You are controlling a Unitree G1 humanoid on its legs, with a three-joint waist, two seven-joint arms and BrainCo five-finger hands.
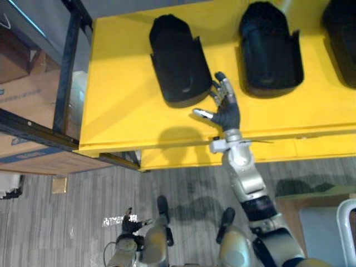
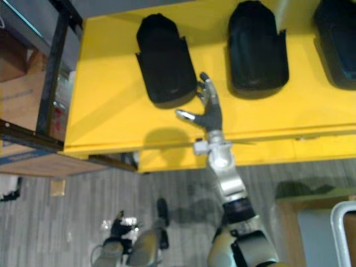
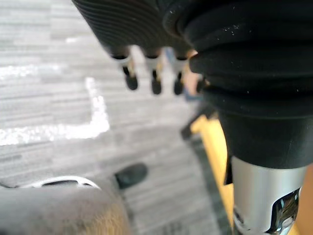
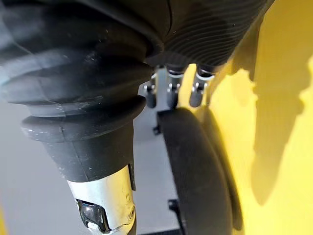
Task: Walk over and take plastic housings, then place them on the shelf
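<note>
- Housings: three black ones lie on the yellow shelf [image 1: 122, 105], none held. Left housing [image 1: 177, 58], middle housing [image 1: 271, 50] at its 3 o'clock, third housing [image 1: 344, 39] further along at 3 o'clock, cut by the frame edge.
- Right hand [image 1: 226, 111] is up over the shelf's front edge, at 4 o'clock of the left housing. Fingers straight and spread, thumb out toward 9 o'clock, gripping nothing.
- Head views put its fingertips at that housing's lower right rim. Touching or just short, can't confirm.
- Right wrist view adds the side-on look: fingers [image 4: 196, 93] straight, housing's rounded shell [image 4: 195, 171] right past them on the yellow.
- Left hand [image 1: 131, 224] is low, at 7 o'clock of the shelf, over grey floor [image 3: 49, 98]. Left wrist view shows its fingers [image 3: 131, 79] hanging relaxed, empty.
- Black rack frame [image 1: 67, 61] and cardboard boxes [image 1: 25, 94] sit at 9 o'clock of the shelf.
</note>
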